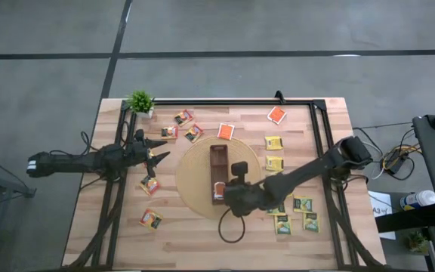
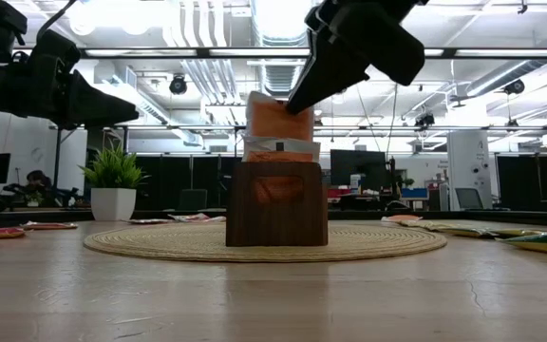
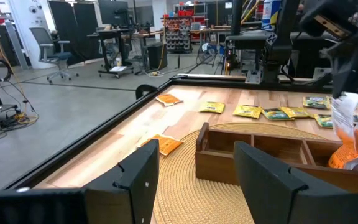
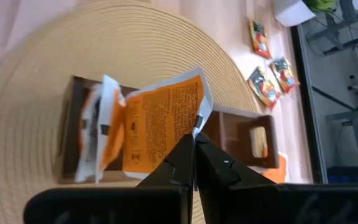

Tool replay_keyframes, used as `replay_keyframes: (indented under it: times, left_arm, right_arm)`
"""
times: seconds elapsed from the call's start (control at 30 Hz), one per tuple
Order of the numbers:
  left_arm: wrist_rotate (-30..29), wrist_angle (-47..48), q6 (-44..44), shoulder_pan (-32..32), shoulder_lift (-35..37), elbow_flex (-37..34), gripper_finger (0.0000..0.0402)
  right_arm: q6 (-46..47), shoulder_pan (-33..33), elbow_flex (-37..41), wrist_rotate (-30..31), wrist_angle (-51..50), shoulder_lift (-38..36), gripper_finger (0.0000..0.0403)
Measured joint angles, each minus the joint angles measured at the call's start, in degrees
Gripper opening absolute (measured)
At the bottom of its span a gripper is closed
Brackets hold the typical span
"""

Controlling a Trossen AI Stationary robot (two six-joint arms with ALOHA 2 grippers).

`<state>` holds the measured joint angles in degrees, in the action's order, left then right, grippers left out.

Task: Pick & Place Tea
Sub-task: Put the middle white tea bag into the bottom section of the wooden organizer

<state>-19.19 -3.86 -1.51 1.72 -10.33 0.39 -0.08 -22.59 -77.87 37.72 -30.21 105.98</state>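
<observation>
Wood table [image 1: 202, 234], tea sachets [image 1: 150, 220] scattered around round mat [image 1: 195, 193]. Left gripper [image 1: 159, 155] hovers left of mat, fingers spread, empty. Right gripper [image 1: 223, 198] pinches orange sachet [image 4: 166, 118] over brown box [image 1: 219, 162] near-end compartment.
</observation>
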Motion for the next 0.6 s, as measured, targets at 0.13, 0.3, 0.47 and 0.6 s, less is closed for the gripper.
replay_keyframes:
  times: [0.13, 0.3, 0.47, 0.6]
  left_arm:
    - [0.01, 0.0, 0.0, 0.04, 0.0, -0.01, 0.0202]
    - [0.01, 0.0, 0.0, 0.04, 0.0, 0.01, 0.0202]
    - [0.01, -0.01, -0.01, 0.04, -0.01, 0.0, 0.0202]
    - [0.01, 0.0, -0.01, 0.04, 0.0, 0.01, 0.0202]
  right_arm:
    - [0.16, -0.45, -0.57, -0.01, 0.02, 0.87, 0.0008]
    - [1.82, -0.54, -0.19, -0.25, -0.08, 0.91, 0.0008]
    - [1.68, -1.19, -0.17, -2.32, -0.03, 0.91, 0.0008]
    - [1.98, -1.19, -0.13, -3.43, 0.03, 0.91, 0.0008]
